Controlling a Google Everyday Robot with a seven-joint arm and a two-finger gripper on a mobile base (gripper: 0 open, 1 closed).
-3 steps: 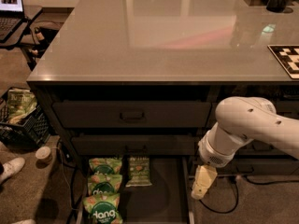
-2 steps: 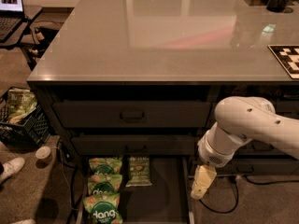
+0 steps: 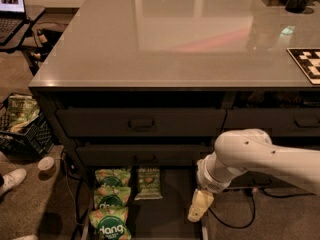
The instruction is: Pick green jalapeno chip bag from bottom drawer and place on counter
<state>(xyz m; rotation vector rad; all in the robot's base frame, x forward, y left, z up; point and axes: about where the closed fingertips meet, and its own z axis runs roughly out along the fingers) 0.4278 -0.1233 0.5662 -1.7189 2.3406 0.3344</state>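
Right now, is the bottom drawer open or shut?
Open: the drawer is pulled out, its floor showing, with the jalapeno bag lying inside. The gripper hangs at its right edge.

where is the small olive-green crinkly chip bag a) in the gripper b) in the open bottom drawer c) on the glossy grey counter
B: the olive-green chip bag lies on the floor of the dark bottom drawer; the pale gripper hangs apart at the drawer's right side.

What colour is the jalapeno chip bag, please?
The chip bag is olive green, camera view; pincer at the drawer's right edge.
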